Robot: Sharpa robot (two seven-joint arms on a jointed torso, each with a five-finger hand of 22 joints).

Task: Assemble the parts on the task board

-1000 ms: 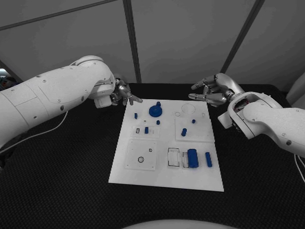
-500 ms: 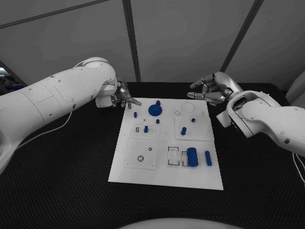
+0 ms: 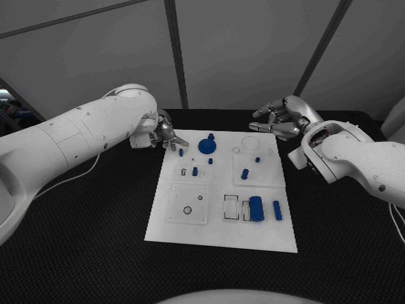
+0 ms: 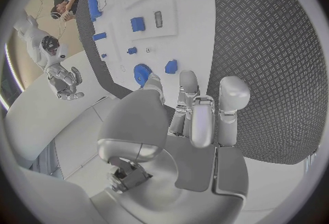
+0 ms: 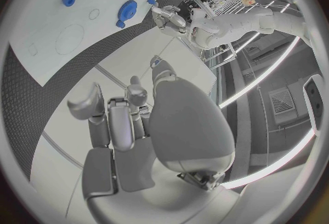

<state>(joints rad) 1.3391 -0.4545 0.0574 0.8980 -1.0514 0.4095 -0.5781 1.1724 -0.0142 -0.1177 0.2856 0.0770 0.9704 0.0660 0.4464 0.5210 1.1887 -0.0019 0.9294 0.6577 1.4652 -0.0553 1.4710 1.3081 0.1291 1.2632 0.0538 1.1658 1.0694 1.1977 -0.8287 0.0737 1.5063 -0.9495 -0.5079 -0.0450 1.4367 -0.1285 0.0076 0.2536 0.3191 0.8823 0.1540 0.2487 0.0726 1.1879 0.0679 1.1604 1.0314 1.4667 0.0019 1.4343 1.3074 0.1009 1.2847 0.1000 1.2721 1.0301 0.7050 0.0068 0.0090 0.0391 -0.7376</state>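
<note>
The white task board [image 3: 216,235] lies in the middle of the black table. At its far end stands a blue gear [image 3: 206,146] with a small blue peg [image 3: 181,152] to its left. My left hand [image 3: 161,135] hovers at the board's far left corner, fingers apart and holding nothing, fingertips close to that peg. The left wrist view shows the left hand [image 4: 195,117] just short of the gear [image 4: 141,73] and peg [image 4: 170,66]. My right hand [image 3: 281,122] hangs beyond the far right corner, loosely spread and holding nothing.
Near the board's front right lie a thick blue cylinder [image 3: 255,208] and a slim blue bar [image 3: 276,210]. Small blue pieces [image 3: 245,175] sit mid-board. Black table surface [image 3: 84,240] lies on both sides of the board.
My left hand has shifted slightly right and nearer, onto the board's far left corner by the small peg. The right hand has stayed almost still.
</note>
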